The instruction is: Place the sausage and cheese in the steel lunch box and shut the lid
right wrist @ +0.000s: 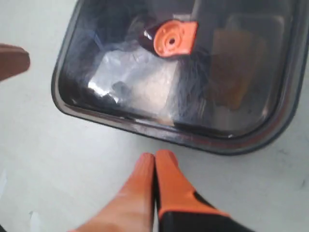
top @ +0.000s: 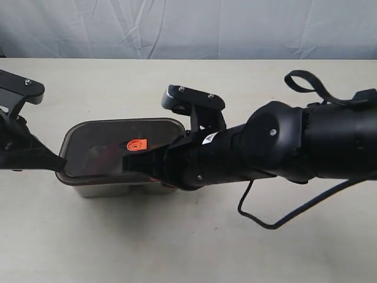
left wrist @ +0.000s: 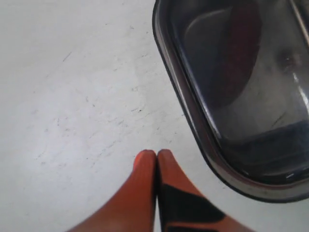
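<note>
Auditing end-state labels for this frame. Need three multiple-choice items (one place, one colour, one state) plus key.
1. Where is the lid?
A. resting on top of the steel lunch box
B. leaning against the box's side
C. held in the air

2. What colour is the lid's centre valve?
A. blue
B. orange
C. white

3. What state is the left end effector in?
A. wide open
B. clamped on the lid
C. shut, empty

Key: 1 A, the lid covers the box; 2 B, the valve shows orange in two views; 3 C, its tips meet with nothing between.

Black arm (top: 294, 147), silver screws (top: 273, 132), cable (top: 271, 226); orange left hand (left wrist: 157, 153), right hand (right wrist: 154, 155).
</note>
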Controlling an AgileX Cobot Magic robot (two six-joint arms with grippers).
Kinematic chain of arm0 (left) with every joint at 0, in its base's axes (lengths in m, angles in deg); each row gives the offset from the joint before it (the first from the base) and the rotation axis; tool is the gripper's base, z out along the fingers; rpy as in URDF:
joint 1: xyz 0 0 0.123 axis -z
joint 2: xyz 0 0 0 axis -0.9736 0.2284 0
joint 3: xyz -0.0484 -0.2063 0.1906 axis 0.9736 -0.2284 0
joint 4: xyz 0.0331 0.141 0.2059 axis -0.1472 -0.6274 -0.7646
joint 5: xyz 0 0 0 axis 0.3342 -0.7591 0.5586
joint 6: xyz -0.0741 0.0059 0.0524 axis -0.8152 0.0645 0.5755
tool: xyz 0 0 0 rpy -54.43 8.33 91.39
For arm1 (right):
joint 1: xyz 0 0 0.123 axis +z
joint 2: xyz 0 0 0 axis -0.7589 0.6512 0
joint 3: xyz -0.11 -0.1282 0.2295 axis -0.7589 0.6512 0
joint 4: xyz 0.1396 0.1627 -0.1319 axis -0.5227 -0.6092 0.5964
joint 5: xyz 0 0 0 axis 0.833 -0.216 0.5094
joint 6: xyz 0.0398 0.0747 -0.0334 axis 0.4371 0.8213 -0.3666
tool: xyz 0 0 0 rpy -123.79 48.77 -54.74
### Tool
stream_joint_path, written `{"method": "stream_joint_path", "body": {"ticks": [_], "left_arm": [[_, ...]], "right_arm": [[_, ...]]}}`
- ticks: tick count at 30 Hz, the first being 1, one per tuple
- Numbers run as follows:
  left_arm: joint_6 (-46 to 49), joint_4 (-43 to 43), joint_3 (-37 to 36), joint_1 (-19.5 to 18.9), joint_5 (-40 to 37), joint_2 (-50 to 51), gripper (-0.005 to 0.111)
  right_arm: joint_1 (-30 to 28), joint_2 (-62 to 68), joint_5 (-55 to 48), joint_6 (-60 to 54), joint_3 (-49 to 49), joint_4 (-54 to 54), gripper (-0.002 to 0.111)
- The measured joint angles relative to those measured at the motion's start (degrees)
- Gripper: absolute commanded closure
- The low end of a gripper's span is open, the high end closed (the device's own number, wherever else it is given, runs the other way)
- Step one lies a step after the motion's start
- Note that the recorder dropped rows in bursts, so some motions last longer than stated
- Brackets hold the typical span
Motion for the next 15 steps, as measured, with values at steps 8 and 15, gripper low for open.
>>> {"method": "stream_joint_path", "body": {"ticks": [8, 15], "left_arm": [[0.0, 2.09, 0.22, -0.36, 2.2, 2.19, 0.106], [0.0, 2.22, 1.78, -0.36, 2.52, 3.36, 0.106]], "right_arm": [[-8.0, -1.13, 2.29, 0.0, -0.27, 1.35, 0.108], [-10.36, -1.13, 2.44, 0.0, -0.27, 3.36, 0.108]]}}
